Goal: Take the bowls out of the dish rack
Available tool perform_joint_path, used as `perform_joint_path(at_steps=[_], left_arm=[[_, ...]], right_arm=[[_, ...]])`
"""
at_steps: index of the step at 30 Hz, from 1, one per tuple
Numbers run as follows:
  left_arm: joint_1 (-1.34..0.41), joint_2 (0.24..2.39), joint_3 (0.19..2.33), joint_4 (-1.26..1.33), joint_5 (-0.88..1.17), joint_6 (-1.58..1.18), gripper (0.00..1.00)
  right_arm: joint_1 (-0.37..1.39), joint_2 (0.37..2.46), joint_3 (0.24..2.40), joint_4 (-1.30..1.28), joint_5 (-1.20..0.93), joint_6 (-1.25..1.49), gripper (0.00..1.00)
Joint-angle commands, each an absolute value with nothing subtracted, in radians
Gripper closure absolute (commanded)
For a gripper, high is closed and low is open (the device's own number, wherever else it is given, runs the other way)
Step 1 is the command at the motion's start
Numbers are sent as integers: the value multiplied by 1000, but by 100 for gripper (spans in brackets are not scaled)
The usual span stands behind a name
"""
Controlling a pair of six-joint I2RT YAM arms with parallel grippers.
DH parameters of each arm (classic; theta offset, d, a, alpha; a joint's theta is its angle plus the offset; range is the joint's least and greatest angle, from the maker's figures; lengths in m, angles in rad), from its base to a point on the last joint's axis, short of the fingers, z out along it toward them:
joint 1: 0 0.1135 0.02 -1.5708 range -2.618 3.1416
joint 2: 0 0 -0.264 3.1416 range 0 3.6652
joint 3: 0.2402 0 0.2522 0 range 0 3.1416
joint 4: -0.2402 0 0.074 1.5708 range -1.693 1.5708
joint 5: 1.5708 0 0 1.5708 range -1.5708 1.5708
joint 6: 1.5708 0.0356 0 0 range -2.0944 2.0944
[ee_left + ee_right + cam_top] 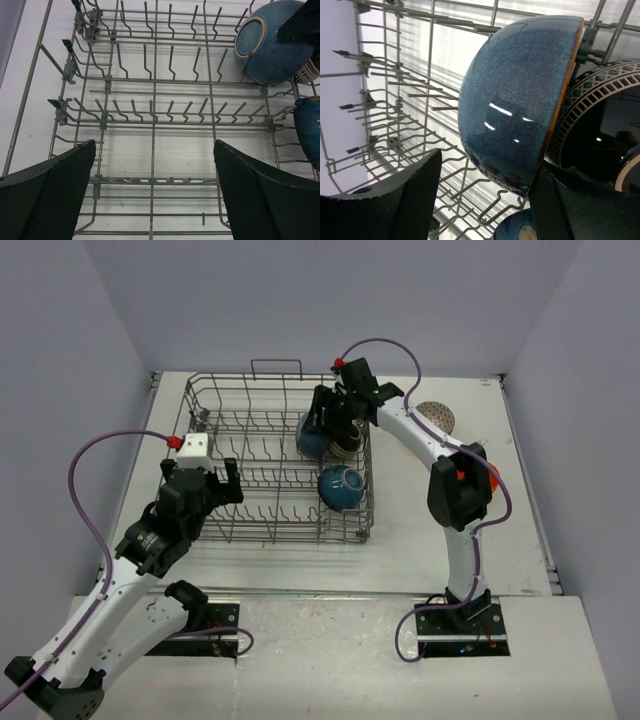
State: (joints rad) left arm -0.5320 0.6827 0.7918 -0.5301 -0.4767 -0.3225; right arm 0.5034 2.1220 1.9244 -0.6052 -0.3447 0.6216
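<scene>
Top view: the rack point(275, 455) stands on the table point(420, 540), ahead of both arms, with its handle loop at the far edge. Three bowls sit in its right-hand part. A blue bowl point(308, 437) stands on edge among the tines. A patterned bowl point(348, 446) lies just to its right, touching or nearly touching it. A second blue bowl point(340, 488) lies nearer the arms, foot ring turned upward. Outside the rack, a speckled bowl point(436, 417) rests on the table at the far right. An orange bowl point(491, 478) shows partly behind the right arm.

The right claw point(328, 425) reaches down over the upright blue bowl. Right wrist view: the right claw point(487, 165) is spread and straddles the rim of the blue bowl point(515, 105). One finger point(395, 200) is outside the glazed wall, with a gap between them. The other is on the hollow side; contact there cannot be told. The patterned bowl point(605, 130) stands just behind, dark inside with a banded rim.

The left claw point(200, 472) hangs over the rack's near left part. Left wrist view: the left claw point(154, 145) is spread wide and holds nothing, with bare tines of the rack point(150, 120) below. The blue bowl point(267, 45) is at upper right, the second blue bowl point(307, 130) at the right edge.
</scene>
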Motion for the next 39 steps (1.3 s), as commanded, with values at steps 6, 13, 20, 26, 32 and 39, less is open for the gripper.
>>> perform_joint_path(at_steps=[6, 13, 20, 26, 32, 39], left_arm=[[-522, 683, 792, -485, -468, -324, 0], [-518, 681, 793, -482, -466, -324, 0], [-517, 684, 793, -483, -460, -322, 0], [-517, 683, 792, -483, -459, -322, 0], [-515, 684, 795, -482, -454, -321, 0], [-515, 684, 793, -482, -449, -321, 0]], right_arm=[[468, 2029, 1841, -408, -569, 680, 39], [439, 2051, 1783, -264, -732, 758, 44], [437, 2074, 1801, -241, -779, 769, 51], [436, 2080, 1795, -224, -796, 779, 64], [436, 2079, 1769, -149, -857, 821, 74], [436, 2069, 1749, -52, -902, 887, 85]])
